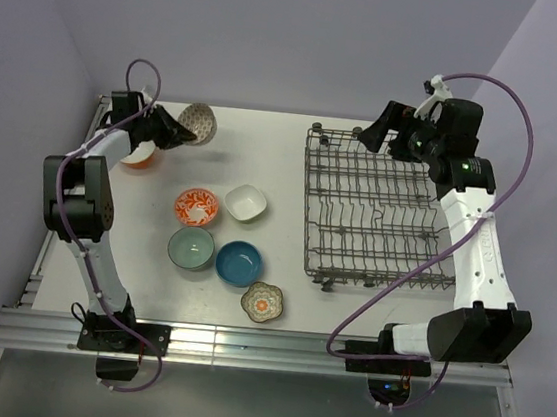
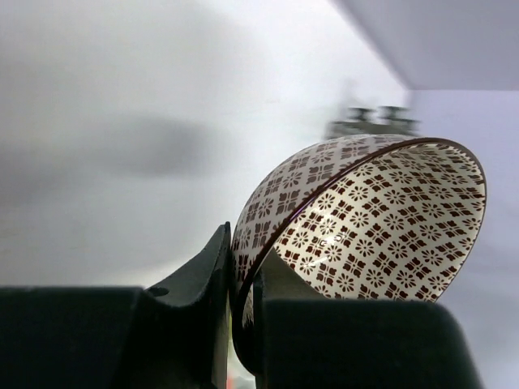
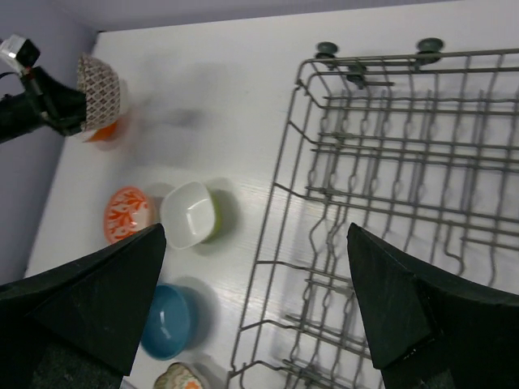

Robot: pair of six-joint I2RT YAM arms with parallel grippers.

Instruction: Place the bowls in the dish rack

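- A white rectangular table (image 1: 265, 147) is being used as the work surface, with both arms bolted at its near edge.
- The large dark grey wire dish rack (image 1: 373, 214) (image 3: 389, 203) is being kept on the right half of the table. It reaches from close to the far edge toward the near edge, and no bowl is being carried in it.
- The right gripper (image 1: 370, 138) (image 3: 255, 308) is being held above the rack's far-left corner. Its fingers are being spread wide with nothing between them.
- The left gripper (image 1: 181, 132) (image 2: 243, 267) is being held near the table's far-left corner. Its fingers are being pressed together on the rim of the white and dark red patterned ceramic bowl (image 1: 199, 122) (image 2: 365, 219) (image 3: 97, 81), one inside and one outside.
- That bowl is being held tipped on its side, well apart from the rack.
- An orange and white object (image 1: 140, 155) is being partly hidden under the left arm near the left edge; what it is cannot be told.
- The pale teal round bowl (image 1: 191, 249) and the deep blue round bowl (image 1: 239, 263) are being left side by side at the left-centre of the table.
- The orange-white patterned bowl (image 1: 196, 206) and the white squarish bowl (image 1: 246, 203) are being left just beyond them, toward the far edge.
- The scalloped multicoloured floral bowl (image 1: 262, 302) is being left nearest the near edge.
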